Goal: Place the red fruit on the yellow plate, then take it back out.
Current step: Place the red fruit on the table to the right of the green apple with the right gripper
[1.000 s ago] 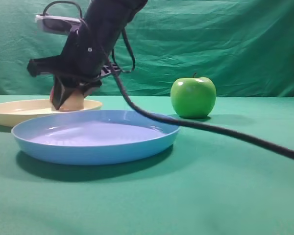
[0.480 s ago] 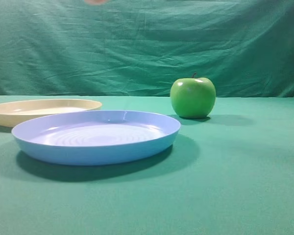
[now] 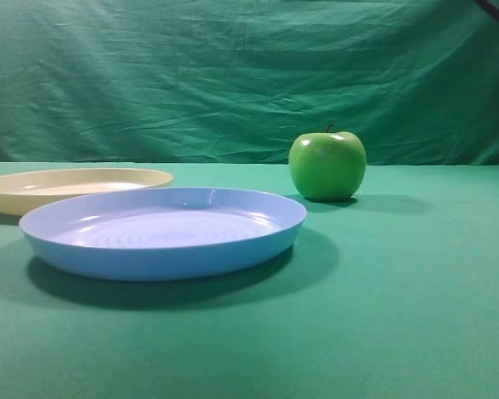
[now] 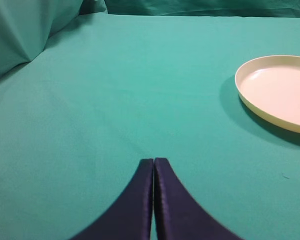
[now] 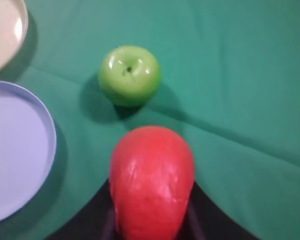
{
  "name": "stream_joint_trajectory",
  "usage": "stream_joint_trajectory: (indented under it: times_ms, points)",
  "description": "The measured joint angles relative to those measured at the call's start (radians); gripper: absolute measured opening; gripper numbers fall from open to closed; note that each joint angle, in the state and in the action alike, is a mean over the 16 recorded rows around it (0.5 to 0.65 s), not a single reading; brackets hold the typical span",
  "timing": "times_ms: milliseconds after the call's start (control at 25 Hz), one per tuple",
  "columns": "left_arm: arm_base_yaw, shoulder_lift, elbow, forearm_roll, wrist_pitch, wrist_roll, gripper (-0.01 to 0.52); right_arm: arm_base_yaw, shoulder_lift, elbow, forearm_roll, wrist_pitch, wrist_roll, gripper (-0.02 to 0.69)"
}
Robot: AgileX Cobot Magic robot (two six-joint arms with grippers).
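Green apple [image 3: 328, 165], blue plate [image 3: 162, 231]

1. We see bright, even light; soft shadows lie under the blue plate [image 3: 162, 233] and right of the green apple [image 3: 328, 165].
2. We find glare on that apple.
3. Below it, the red fruit [image 5: 151, 182] looks blurred.

The exterior view sits low at bench [image 3: 399, 332] level, close, facing the backdrop. The left wrist view looks forward past its closed fingers [image 4: 154, 200]; the right wrist view looks steeply down (high up). All share the yellow plate [image 3: 33, 195].
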Motion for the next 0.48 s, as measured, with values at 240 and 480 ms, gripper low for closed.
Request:
stream_joint_trajectory:
  times_ms: [240,480]
  points:
    - [0.000,0.000,0.000,0.000,0.000,0.000,0.000,-0.041,-0.033,0.231,-0.001,-0.190,0.012,0.194]
    - [0.000,0.000,0.000,0.000,0.000,0.000,0.000,-0.046,0.055,0.345,-0.003,-0.383,0.014,0.217]
